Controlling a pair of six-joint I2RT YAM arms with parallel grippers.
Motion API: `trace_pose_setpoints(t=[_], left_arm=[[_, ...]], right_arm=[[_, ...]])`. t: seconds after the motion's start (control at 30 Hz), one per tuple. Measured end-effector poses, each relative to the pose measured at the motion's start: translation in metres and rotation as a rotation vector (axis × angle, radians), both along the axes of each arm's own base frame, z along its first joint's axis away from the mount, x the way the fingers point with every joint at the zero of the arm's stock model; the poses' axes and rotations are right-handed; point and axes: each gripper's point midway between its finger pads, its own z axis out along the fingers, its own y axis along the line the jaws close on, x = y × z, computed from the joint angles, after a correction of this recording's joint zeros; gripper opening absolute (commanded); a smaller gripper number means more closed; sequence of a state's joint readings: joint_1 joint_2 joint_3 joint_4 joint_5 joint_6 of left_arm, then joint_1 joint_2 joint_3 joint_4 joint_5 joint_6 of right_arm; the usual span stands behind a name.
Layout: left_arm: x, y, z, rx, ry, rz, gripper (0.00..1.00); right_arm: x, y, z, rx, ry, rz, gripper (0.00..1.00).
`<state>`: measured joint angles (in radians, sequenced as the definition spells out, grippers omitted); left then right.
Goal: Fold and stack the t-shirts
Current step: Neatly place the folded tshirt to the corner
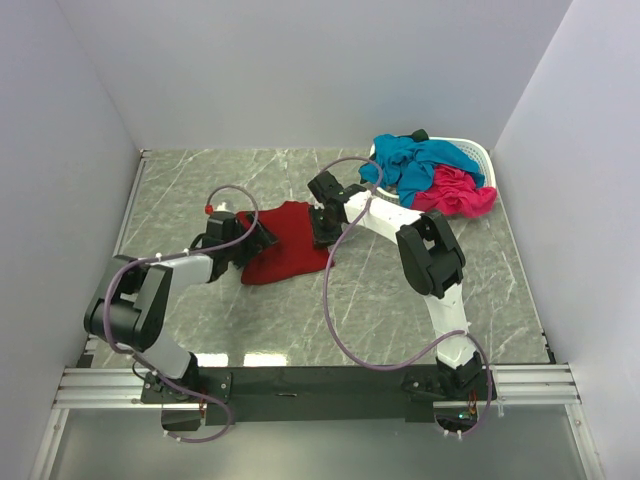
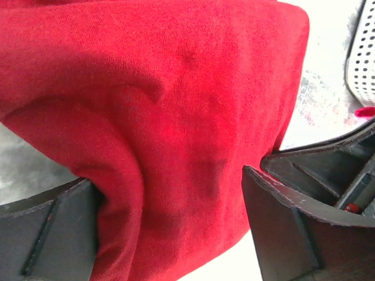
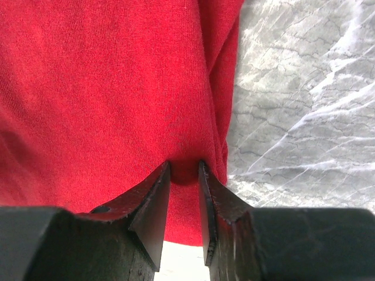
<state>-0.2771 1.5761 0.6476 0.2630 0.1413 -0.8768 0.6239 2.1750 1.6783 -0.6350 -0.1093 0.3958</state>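
A dark red shirt point(image 1: 285, 245) lies crumpled on the grey marbled desk point(image 1: 300, 180), well to the left of the white basket point(image 1: 478, 152) and nearer to the arms' bases than the basket is, with both arms reaching down to it. The right gripper point(image 1: 322, 232), on the side of the shirt that faces the basket, is clenched on the cloth: its wrist camera shows the two dark fingers point(image 3: 149, 211) drawn close together, with a small fold of the red shirt point(image 3: 105, 93) pinched between their tips at the garment's edge, beside bare desk point(image 3: 304, 88). The left gripper point(image 1: 262, 237), on the side of the shirt away from the basket, is spread wide and grips nothing. Seen from its own wrist, the left gripper point(image 2: 167, 181) straddles a bunched ridge of the red shirt point(image 2: 176, 88), the cloth brushing the inner face of each finger, with the basket point(image 2: 364, 52) at the frame's far right edge. A teal shirt point(image 1: 415, 160) is heaped over the basket and droops across its left rim, while a hot pink shirt point(image 1: 462, 195) spills over the basket's near rim toward the desk.
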Motion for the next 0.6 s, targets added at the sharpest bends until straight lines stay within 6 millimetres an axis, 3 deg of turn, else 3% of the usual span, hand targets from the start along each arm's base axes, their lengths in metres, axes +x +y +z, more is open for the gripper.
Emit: trace_pose_setpoints(t=[0.13, 0.23, 0.27, 0.4, 0.6], left_arm=[[0.004, 0.002, -0.008, 0.033, 0.029, 0.013, 0.66], [0.006, 0.005, -0.013, 0.061, 0.05, 0.019, 0.45], [0.007, 0.006, -0.016, 0.069, 0.06, 0.024, 0.31], [0.012, 0.006, -0.02, 0.098, 0.096, 0.026, 0.0], [0.023, 0.009, -0.018, 0.154, 0.125, -0.006, 0.0]], right_arm=[[-0.002, -0.001, 0.0, -0.006, 0.008, 0.0, 0.33], [-0.002, -0.002, 0.0, -0.007, 0.01, 0.0, 0.33], [-0.003, -0.002, 0.0, -0.009, 0.012, 0.0, 0.33], [-0.004, -0.002, 0.001, -0.009, 0.017, 0.002, 0.33], [-0.012, -0.007, 0.005, -0.016, 0.035, 0.003, 0.33]])
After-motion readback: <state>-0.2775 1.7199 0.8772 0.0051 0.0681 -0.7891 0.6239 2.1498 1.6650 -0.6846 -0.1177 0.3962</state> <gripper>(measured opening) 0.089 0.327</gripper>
